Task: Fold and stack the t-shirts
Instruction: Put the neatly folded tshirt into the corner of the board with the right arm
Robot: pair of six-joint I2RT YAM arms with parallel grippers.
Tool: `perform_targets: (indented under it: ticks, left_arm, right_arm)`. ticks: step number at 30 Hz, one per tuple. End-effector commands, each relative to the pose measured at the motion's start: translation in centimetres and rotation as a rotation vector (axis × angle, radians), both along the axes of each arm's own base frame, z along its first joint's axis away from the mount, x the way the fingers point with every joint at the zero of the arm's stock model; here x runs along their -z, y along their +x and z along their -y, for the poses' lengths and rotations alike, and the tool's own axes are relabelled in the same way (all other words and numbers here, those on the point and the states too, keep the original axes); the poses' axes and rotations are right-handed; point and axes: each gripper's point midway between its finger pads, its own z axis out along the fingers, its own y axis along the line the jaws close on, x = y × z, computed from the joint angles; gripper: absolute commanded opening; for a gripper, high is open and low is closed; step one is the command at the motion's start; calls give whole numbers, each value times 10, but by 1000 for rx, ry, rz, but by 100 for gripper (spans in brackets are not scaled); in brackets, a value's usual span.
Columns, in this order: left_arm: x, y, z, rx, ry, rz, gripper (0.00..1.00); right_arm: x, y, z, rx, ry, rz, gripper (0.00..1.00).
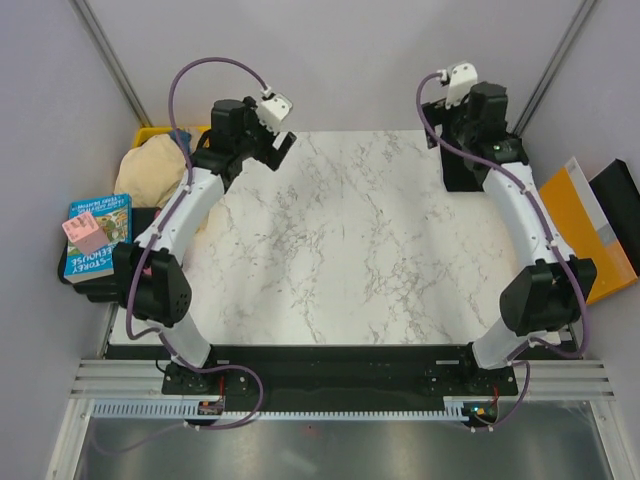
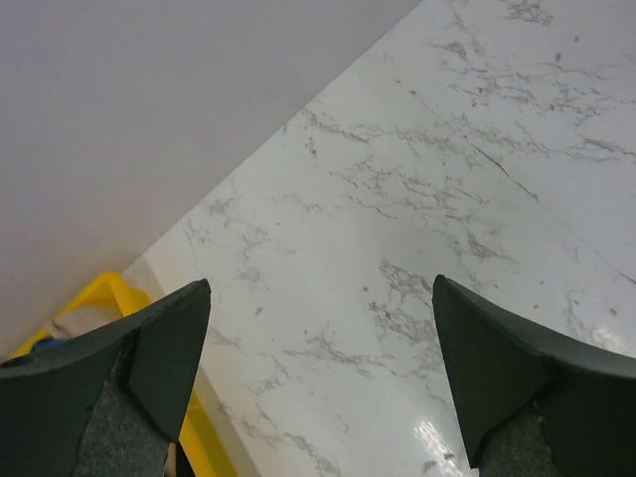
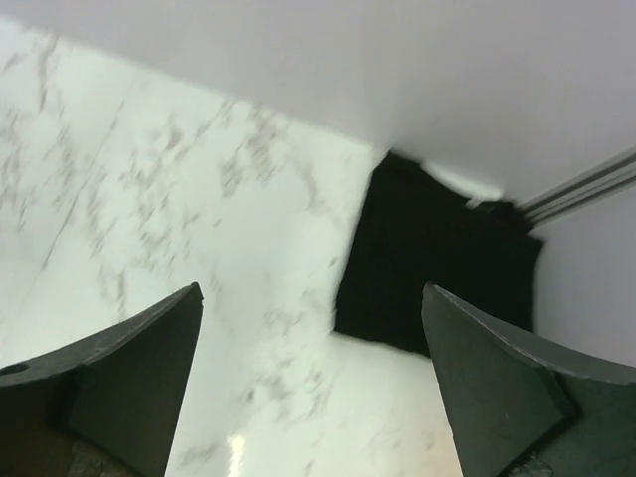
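A folded black t-shirt (image 1: 466, 172) lies at the table's back right corner, partly under my right arm. It also shows in the right wrist view (image 3: 437, 260), just ahead of the fingers. My right gripper (image 1: 446, 136) (image 3: 313, 338) is open and empty, above the marble near the shirt's left edge. A crumpled beige t-shirt (image 1: 150, 170) sits in a yellow bin (image 1: 158, 133) off the table's back left corner. My left gripper (image 1: 279, 147) (image 2: 318, 328) is open and empty, above the back left of the table (image 1: 340, 250), with the bin's rim (image 2: 99, 296) at its lower left.
A stack of books (image 1: 96, 236) with a pink block lies off the table's left edge. An orange folder (image 1: 592, 228) and a black item (image 1: 622, 198) lie off the right edge. Grey walls close in the back and the sides.
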Motion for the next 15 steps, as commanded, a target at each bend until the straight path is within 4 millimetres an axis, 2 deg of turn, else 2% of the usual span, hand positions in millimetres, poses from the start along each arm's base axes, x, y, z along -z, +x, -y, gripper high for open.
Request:
perform_targets:
  ticks: [1,2,3,6,10,15]
  left_arm:
    - [1,-30,-18,-161,-167,-81,100]
    - [-2,-36,-19,-166,-180,-72,100]
    - [9,-41,-20,-174,-182,-93,100]
    - [13,-45,-25,-212,-206,-94,100]
    - [10,-42,-39,-275,-190,-35,100]
    - [8,-41,-39,-272,-184,-24,100]
  right_arm:
    - [99,-42,-19,65,39,-276,98]
    - [113,-50,-22,52,46,-305,98]
    - [111,-54,-26,47,70,-302,98]
    - [114,-58,-34,19,80,-306,98]
    - [102,-42,-33,31,67,-274,98]
    - [100,-36,-41,-5,59,-269,98]
